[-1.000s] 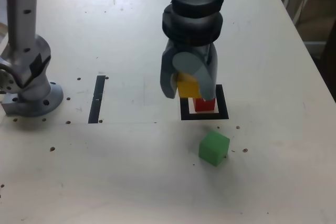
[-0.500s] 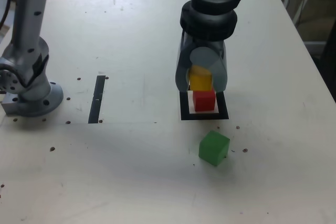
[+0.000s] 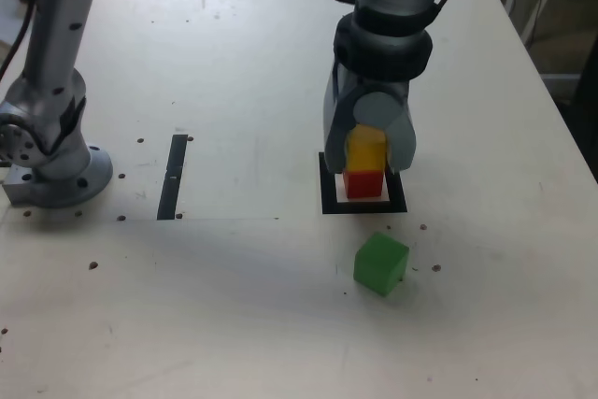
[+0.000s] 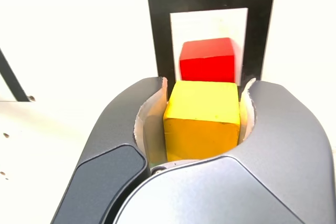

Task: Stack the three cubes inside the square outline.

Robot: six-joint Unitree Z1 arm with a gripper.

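My gripper [image 3: 368, 149] [image 4: 203, 119] is shut on the yellow cube [image 3: 365, 148] [image 4: 201, 119]. It holds that cube directly above the red cube [image 3: 363, 182] [image 4: 208, 59]; whether the two touch I cannot tell. The red cube sits inside the square outline [image 3: 328, 204] [image 4: 159, 30], a thick black frame with a pale centre. The green cube [image 3: 380, 263] lies loose on the table in front of the outline, a little toward the exterior view's right, apart from the frame. In the wrist view the green cube is out of sight.
The arm's grey base [image 3: 47, 151] stands at the exterior view's left. A narrow black strip [image 3: 171, 176] lies between the base and the outline. The table's right edge [image 3: 561, 109] runs to the right of the arm, with chair legs beyond it.
The gripper carried the yellow cube toward the exterior view's right, from beside the red cube to directly over it, and lowered slightly. The red and green cubes have not moved.
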